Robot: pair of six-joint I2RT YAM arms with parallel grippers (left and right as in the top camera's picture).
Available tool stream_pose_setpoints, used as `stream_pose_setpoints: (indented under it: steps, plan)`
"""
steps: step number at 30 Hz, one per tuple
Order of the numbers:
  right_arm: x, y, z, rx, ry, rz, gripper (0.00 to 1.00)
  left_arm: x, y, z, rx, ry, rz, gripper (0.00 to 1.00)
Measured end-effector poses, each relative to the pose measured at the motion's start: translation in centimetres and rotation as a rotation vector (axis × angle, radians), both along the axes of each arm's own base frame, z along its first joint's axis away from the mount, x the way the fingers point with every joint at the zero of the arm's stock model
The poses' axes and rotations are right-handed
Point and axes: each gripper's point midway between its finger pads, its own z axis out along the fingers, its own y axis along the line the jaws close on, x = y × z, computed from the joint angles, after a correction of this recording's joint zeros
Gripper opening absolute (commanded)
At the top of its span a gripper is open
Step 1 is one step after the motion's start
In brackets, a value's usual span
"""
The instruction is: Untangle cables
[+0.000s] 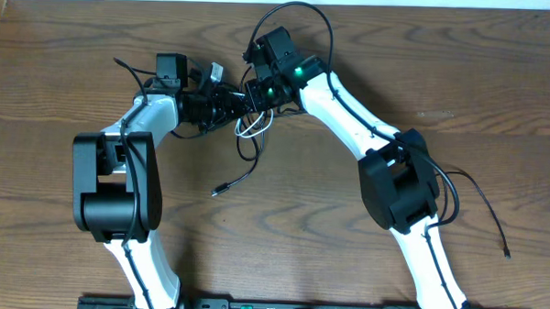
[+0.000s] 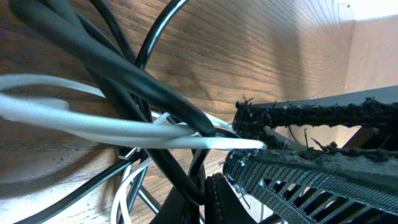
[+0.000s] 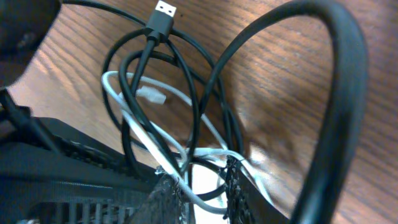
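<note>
Overhead alone shows the cables [image 1: 250, 128] bunched on the table [image 1: 58, 55] between both arms, one black tail ending in a plug [image 1: 217, 190], a loose black cord [image 1: 506, 252] far right. Left wrist: left fingers [image 2: 298, 115] pressed together, pinching the white cable [image 2: 124, 127]. Right wrist: right fingers [image 3: 166, 196] slightly apart, strands between, grip unclear; USB plug [image 3: 165, 9] above.

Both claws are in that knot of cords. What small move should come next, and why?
Probably ease the left gripper away from the right gripper. It is shut on the white cable, which threads through loops of the black cables, so a gentle pull might slide it free.
</note>
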Motion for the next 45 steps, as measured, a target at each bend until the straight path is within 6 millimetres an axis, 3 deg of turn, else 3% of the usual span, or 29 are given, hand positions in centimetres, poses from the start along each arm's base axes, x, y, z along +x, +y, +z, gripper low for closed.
stream_pose_setpoints:
  steps: [11,14,20,26,27,36,41,45]
  plan:
    - [0.6,-0.5,-1.7,-0.080,-0.091,0.017,0.24,0.0,0.1,-0.1,0.004,0.000,0.002,0.08]
    - [0.5,-0.4,-2.6,-0.083,-0.103,0.018,0.31,0.0,0.1,-0.1,0.007,0.000,0.003,0.08]
    - [0.4,-0.5,-2.9,-0.089,-0.106,0.026,0.02,0.0,0.1,-0.1,0.010,0.001,0.005,0.08]
    - [0.1,0.0,-2.3,-0.038,-0.088,0.051,0.01,0.0,0.1,-0.1,0.011,0.001,0.005,0.08]
    - [0.1,0.1,-2.0,-0.021,-0.081,0.058,0.01,0.0,0.2,-0.2,0.014,0.002,0.006,0.08]
    - [-0.5,-0.5,6.8,0.136,-0.113,0.103,0.01,0.2,0.1,0.5,-0.004,-0.008,0.005,0.08]
    - [-1.2,-1.0,8.2,0.143,-0.123,0.141,0.01,0.3,1.1,1.3,-0.031,-0.001,0.033,0.08]
    - [-1.2,-1.2,10.2,0.216,-0.130,0.176,0.01,0.3,3.6,0.9,-0.026,0.034,0.096,0.07]
